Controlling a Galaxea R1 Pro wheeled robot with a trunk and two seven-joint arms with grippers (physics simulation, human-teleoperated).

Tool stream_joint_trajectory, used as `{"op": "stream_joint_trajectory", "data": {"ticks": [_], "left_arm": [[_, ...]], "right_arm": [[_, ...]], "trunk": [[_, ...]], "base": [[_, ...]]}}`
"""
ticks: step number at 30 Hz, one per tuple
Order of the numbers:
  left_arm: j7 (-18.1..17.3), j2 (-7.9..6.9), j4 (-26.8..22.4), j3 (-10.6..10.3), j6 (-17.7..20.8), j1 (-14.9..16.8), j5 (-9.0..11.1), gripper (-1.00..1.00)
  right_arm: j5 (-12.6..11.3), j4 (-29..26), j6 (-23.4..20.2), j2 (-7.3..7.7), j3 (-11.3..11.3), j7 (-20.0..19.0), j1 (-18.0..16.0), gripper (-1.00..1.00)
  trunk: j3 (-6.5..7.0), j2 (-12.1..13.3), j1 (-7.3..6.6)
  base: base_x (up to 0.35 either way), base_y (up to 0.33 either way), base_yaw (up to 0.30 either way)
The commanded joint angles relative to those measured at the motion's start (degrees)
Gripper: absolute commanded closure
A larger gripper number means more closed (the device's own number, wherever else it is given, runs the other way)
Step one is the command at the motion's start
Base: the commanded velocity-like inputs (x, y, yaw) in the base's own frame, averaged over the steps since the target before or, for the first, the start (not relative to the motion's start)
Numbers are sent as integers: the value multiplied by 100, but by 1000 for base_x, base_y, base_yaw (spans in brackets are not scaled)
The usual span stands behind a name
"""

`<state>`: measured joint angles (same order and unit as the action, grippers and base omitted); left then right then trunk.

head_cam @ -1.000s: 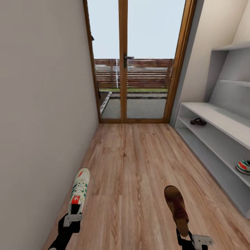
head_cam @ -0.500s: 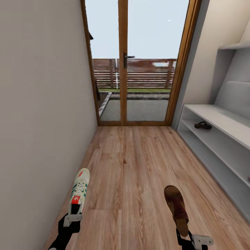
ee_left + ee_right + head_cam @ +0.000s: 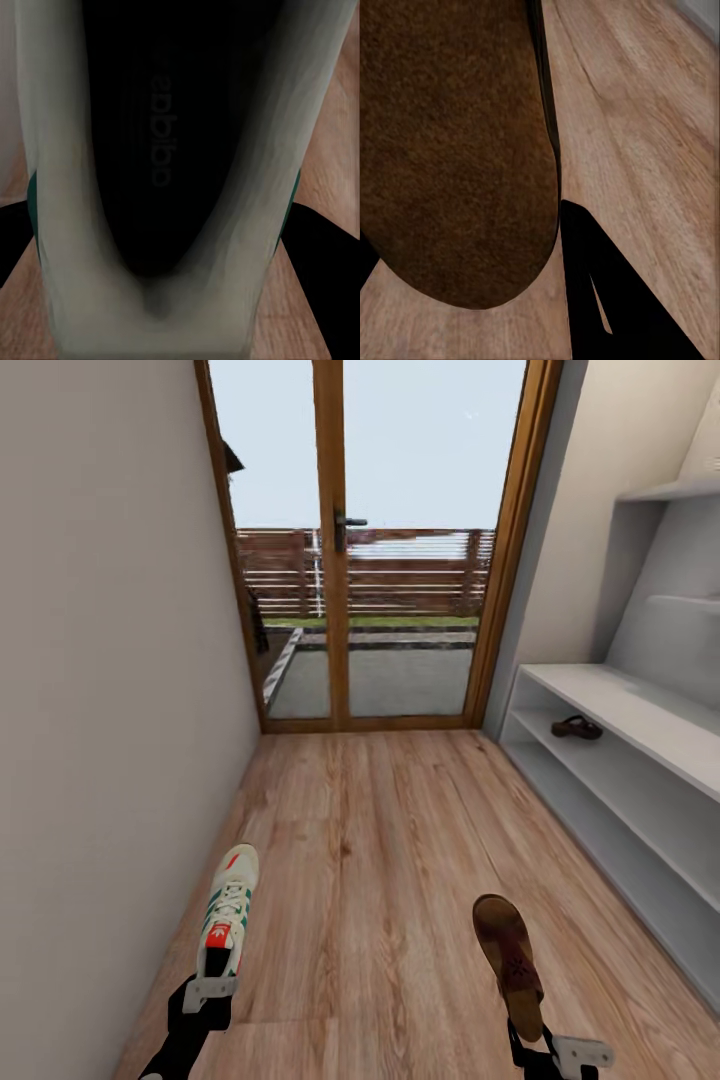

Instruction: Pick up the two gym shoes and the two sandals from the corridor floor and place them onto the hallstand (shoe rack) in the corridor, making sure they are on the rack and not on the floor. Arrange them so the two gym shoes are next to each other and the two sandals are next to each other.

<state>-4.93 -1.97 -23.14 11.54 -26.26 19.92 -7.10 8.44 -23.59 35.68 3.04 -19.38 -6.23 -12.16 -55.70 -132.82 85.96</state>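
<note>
Head view first: left end effector (image 3: 209, 992) clamped on a gym shoe (image 3: 226, 910), right end effector (image 3: 550, 1050) clamped on a sandal (image 3: 508, 955), both over the corridor floor (image 3: 390, 830). Second sandal (image 3: 577, 728) sits on the hallstand (image 3: 640, 760) shelf. Left wrist: shoe opening (image 3: 161, 150) up close. Right wrist: brown sandal (image 3: 454, 150) above planks.

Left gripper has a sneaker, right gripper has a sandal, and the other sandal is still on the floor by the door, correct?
Not quite. The other sandal is not on the floor; the head view shows it already on the hallstand's lower shelf. The left gripper does hold a sneaker, the right gripper a sandal.
</note>
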Motion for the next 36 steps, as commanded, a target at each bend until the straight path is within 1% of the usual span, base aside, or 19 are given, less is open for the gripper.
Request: {"op": "stream_joint_trajectory", "data": {"ticks": [1,17,36], "left_arm": [[-34,4,2,50,-20,4,-55,100],[-34,4,3,50,-20,4,-55,100],[-34,4,1,57,-20,4,-51,100]], "right_arm": [[26,5,12,-4,-48,-45,-6,100],[26,27,11,-5,-48,-45,-6,100],[26,30,9,-5,-48,-52,-6,100]], "trunk": [[-5,-2,2],[-5,-2,2],[-5,-2,2]], "base": [[339,0,-111],[339,0,-35],[339,0,-244]]}}
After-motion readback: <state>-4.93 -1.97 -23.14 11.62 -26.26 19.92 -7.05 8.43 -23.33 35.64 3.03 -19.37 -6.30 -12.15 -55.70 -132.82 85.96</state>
